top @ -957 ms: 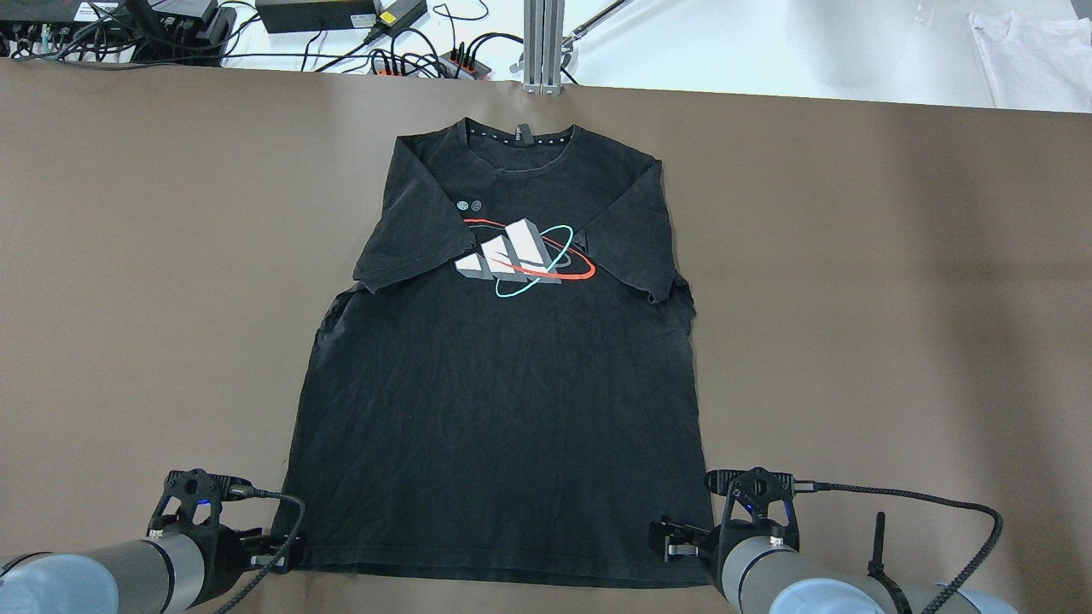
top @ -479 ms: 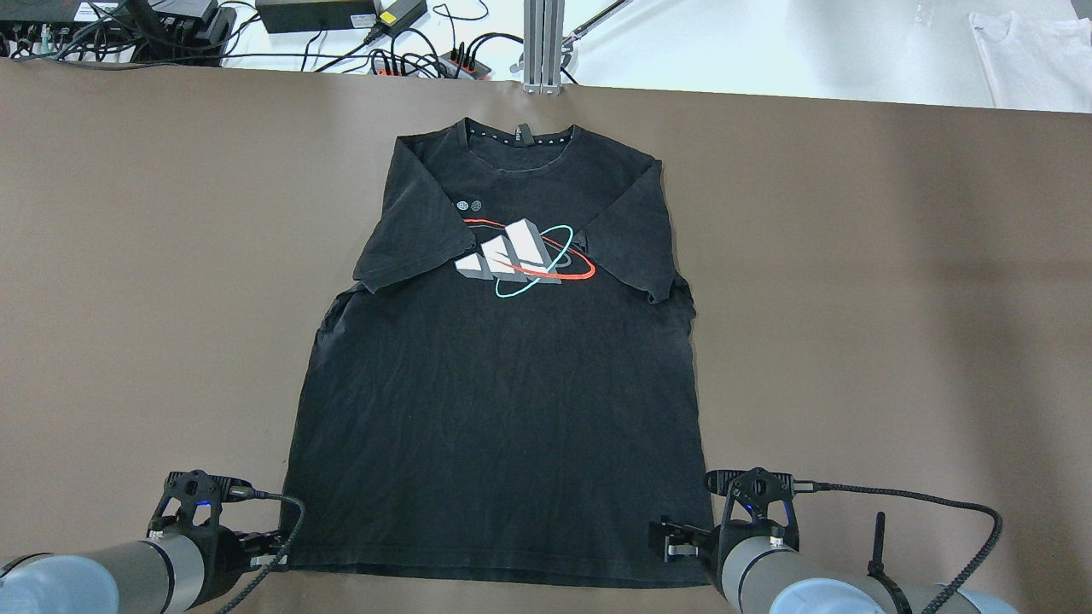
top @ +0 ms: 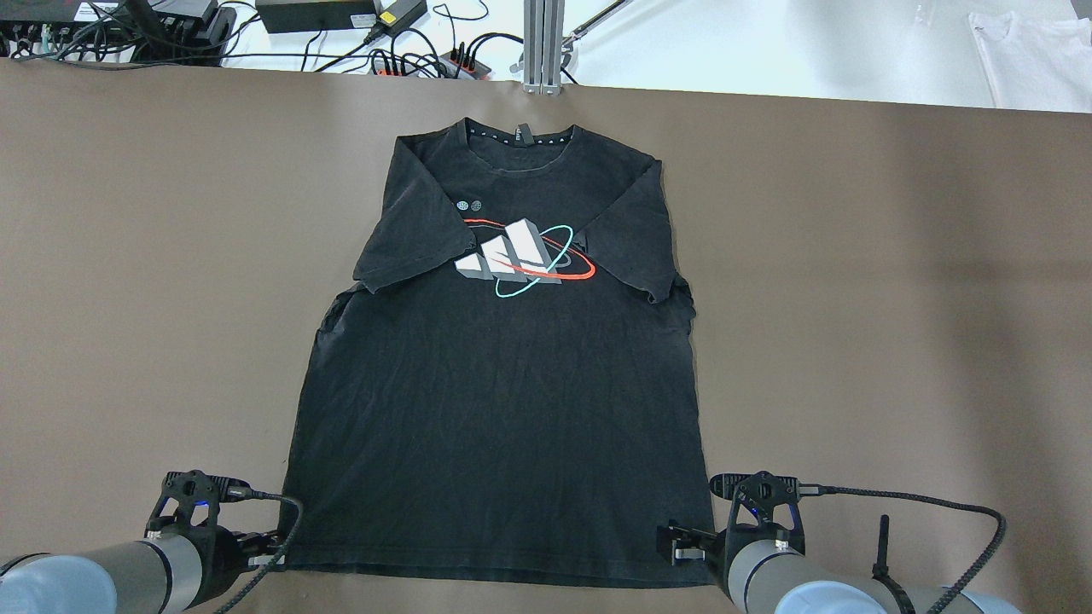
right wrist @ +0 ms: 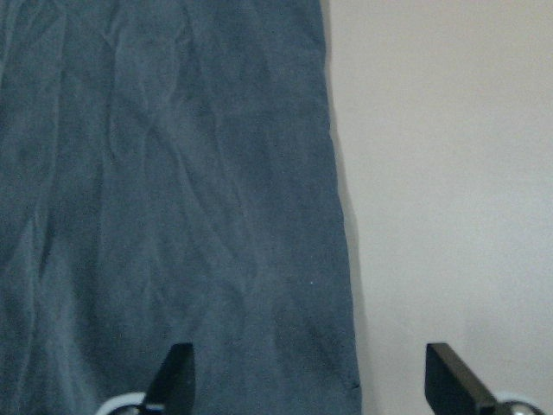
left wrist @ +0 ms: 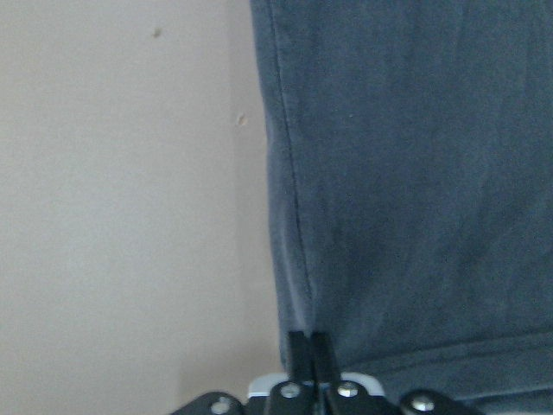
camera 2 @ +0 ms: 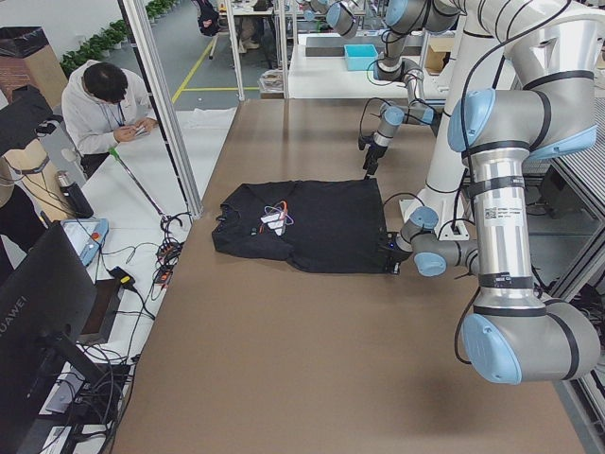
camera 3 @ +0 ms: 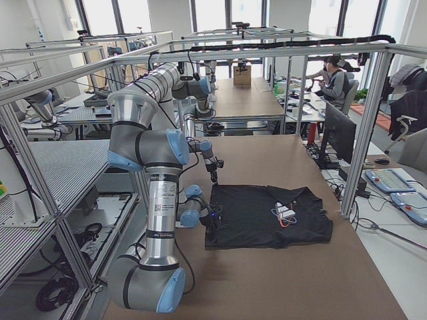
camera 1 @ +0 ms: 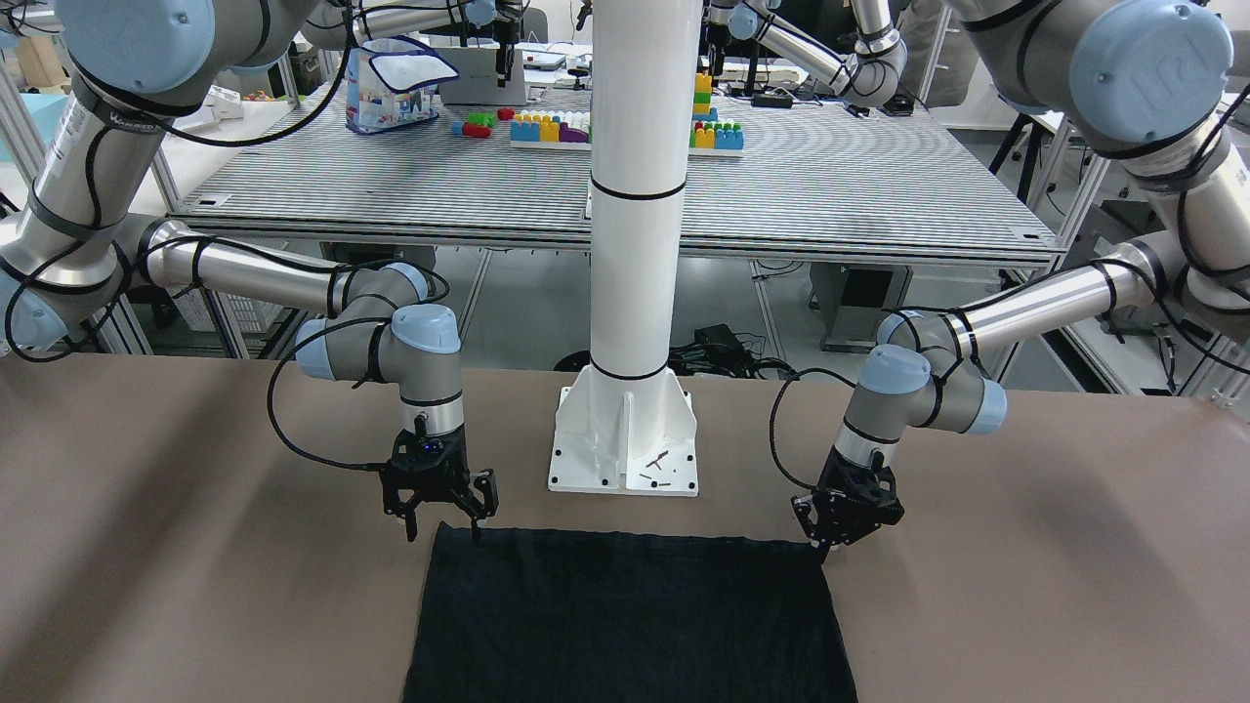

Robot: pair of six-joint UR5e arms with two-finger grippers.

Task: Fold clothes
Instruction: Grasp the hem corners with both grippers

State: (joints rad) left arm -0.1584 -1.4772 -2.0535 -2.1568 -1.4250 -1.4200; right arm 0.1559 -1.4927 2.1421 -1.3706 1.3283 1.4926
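Observation:
The clothes are one black T-shirt (top: 503, 409) with a white, red and teal logo. It lies flat on the brown table, both sleeves folded in over the chest, collar at the far side. Its near hem shows in the front-facing view (camera 1: 625, 615). My left gripper (top: 271, 550) is at the hem's left corner. In the left wrist view (left wrist: 309, 350) its fingers are pressed together on the shirt's edge (left wrist: 415, 173). My right gripper (top: 674, 546) is open at the hem's right corner. In the right wrist view (right wrist: 313, 376) its fingers straddle the shirt's side edge (right wrist: 173, 173).
The white pole base (camera 1: 625, 449) stands between the arms, just behind the hem. An aluminium post (top: 543, 43), cables and power strips (top: 409, 60) and a white garment (top: 1032, 51) lie beyond the table's far edge. A seated person (camera 2: 104, 104) is past that edge.
My left gripper's fingers have drawn together at the hem's left corner. My right gripper has shifted slightly towards the robot. The shirt has not moved.

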